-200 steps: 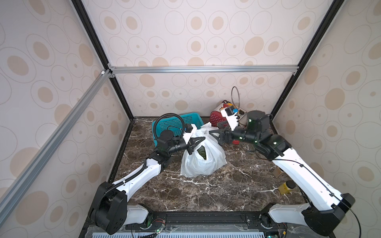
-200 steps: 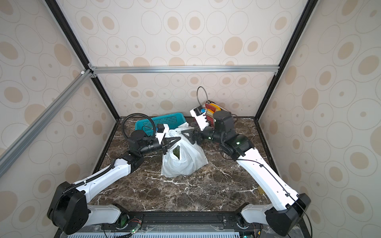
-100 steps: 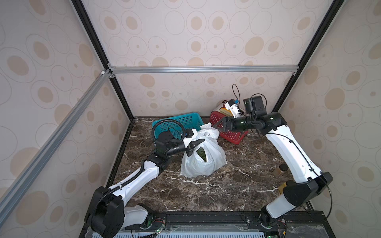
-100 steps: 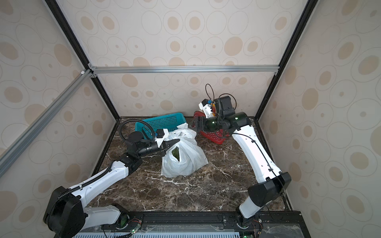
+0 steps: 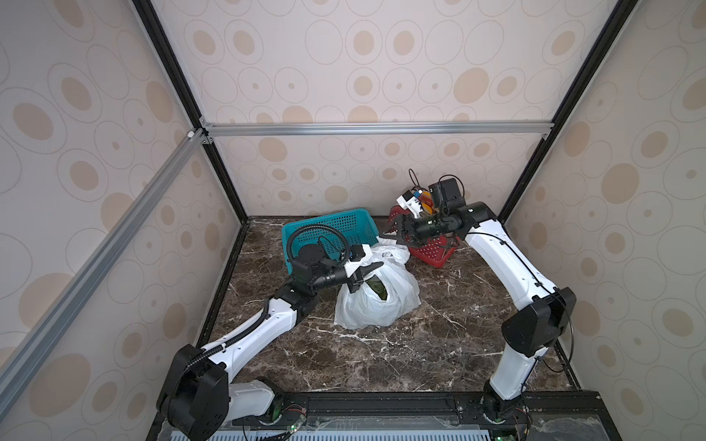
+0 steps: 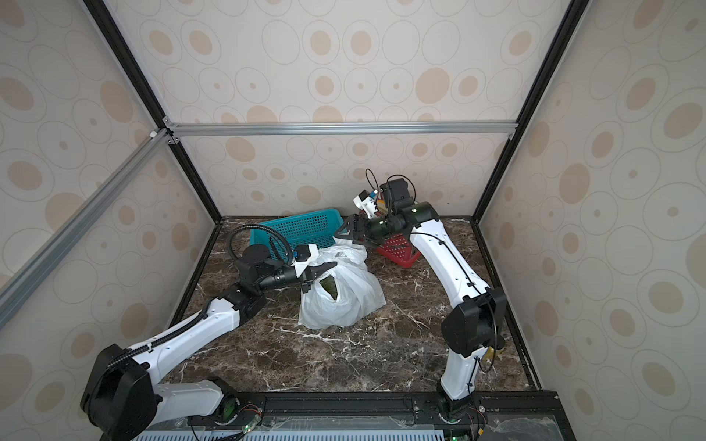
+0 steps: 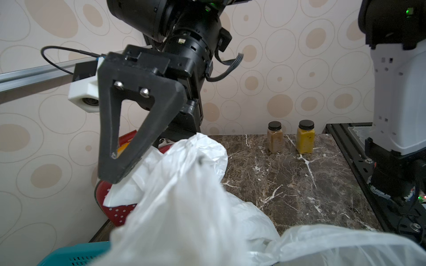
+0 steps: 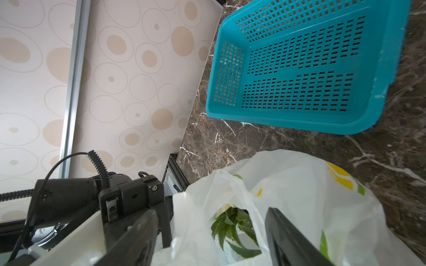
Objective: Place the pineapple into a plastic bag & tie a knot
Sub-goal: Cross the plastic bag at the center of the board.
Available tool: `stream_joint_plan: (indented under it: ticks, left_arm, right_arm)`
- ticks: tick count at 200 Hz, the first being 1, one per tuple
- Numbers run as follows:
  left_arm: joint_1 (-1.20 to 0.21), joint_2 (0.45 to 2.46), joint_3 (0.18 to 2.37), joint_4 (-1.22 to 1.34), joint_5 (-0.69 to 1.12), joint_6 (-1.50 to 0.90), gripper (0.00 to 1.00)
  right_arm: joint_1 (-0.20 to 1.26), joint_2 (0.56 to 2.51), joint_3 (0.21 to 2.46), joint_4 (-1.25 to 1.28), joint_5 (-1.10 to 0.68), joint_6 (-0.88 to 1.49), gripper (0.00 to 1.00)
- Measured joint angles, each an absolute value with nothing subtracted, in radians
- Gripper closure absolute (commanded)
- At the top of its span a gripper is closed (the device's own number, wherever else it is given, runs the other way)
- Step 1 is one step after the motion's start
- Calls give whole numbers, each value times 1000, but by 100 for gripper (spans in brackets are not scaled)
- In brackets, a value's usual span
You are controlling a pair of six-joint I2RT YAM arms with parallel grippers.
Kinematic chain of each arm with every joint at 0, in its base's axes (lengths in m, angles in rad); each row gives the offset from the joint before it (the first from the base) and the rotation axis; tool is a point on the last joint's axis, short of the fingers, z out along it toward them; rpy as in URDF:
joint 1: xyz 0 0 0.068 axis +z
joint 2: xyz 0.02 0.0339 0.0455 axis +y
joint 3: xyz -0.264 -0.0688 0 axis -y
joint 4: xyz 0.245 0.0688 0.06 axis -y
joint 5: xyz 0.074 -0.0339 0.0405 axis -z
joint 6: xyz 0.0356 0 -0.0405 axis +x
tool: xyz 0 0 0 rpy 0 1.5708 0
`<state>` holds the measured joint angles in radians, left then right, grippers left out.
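Note:
The white plastic bag (image 5: 397, 301) (image 6: 355, 301) stands on the marble floor with its mouth up. The pineapple's green leaves (image 5: 376, 288) (image 8: 232, 225) show through the mouth. My left gripper (image 5: 372, 267) (image 6: 328, 266) is shut on the bag's near rim; in the left wrist view bag plastic (image 7: 196, 195) covers its jaws. My right gripper (image 5: 387, 235) (image 8: 211, 210) is open over the bag's far top, with a loose white handle (image 7: 129, 191) by one of its fingers (image 7: 138, 92). The knot is out of view.
A teal mesh basket (image 5: 332, 229) (image 8: 299, 69) stands behind the bag by the back wall. A red basket (image 5: 431, 252) sits under my right forearm. Two spice jars (image 7: 274, 138) (image 7: 305, 138) stand by the right wall, near the right arm's base.
My right gripper drew back from the bag toward the red basket, then came forward again to the bag's top, with its elbow raised. The left gripper has hardly moved.

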<state>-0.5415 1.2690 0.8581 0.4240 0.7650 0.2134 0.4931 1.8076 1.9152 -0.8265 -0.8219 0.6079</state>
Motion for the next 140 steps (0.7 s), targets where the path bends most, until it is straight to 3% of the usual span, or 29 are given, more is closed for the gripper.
stream_joint_plan:
  ticks: [13,42,56,67,93,104,140]
  left_arm:
    - [-545,1270,863,412,759,224,100]
    - [-547,1276,874,390,730,228,100]
    - [-547,1276,876,379,707,223,100]
    - [-547,1276,877,371,687,216,90]
    - [-548,1266,878,340,648,202,54]
    - [-549,1254,878,324,634,203,43]
    - [-550,1208,897,287,622,194,24]
  right_arm:
    - [493,1808,1903,-809,-845,621,43]
    - [493,1808,1890,-785,-880,630,88]
    - [493,1807,1885,-772,-889,634,100]
    - [493,1807,1879,-764,-891,646,100]
    - [494,1807,1868,-746,-892,654,100]
    - [494,1807,1866,-741,-892,655,100]
    - [495,1807,1857,-734,-888,654,100]
